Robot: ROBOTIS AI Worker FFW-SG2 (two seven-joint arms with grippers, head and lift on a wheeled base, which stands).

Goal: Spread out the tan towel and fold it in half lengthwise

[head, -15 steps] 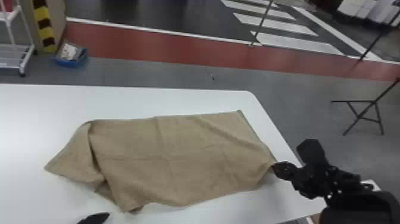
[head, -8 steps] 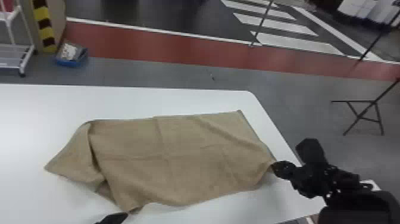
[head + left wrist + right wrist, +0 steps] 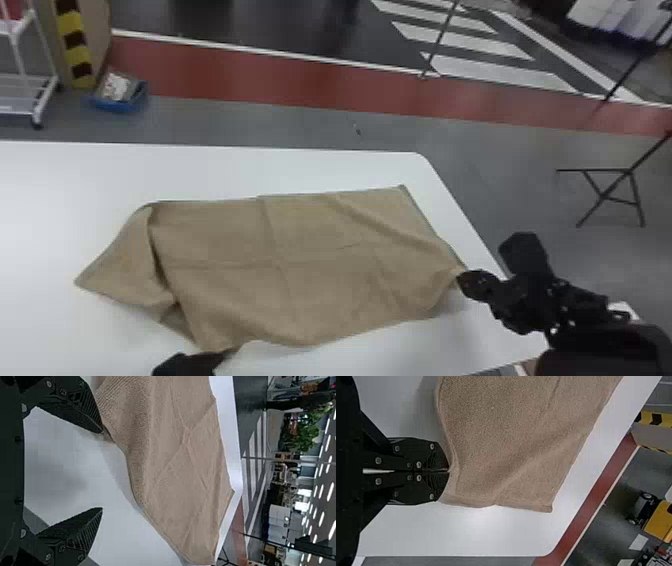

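Note:
The tan towel (image 3: 310, 260) lies spread on the white table, its left end folded over into a slanting flap. My right gripper (image 3: 470, 285) is at the towel's near right corner; in the right wrist view the right gripper (image 3: 448, 471) is shut on that corner, which is lifted a little. My left gripper (image 3: 192, 362) is at the bottom edge of the head view, by the towel's near left corner. In the left wrist view the left gripper (image 3: 102, 471) stands open, one finger touching the towel's edge and white tabletop between the two.
The white table (image 3: 210, 170) ends just right of the towel, with a rounded far corner. On the floor beyond are a blue bin (image 3: 120, 95), a white wheeled rack (image 3: 22, 95) and a black stand (image 3: 607, 197).
My left gripper has moved right along the near edge to the towel's near left corner. The right gripper has kept its place, and the towel has hardly changed.

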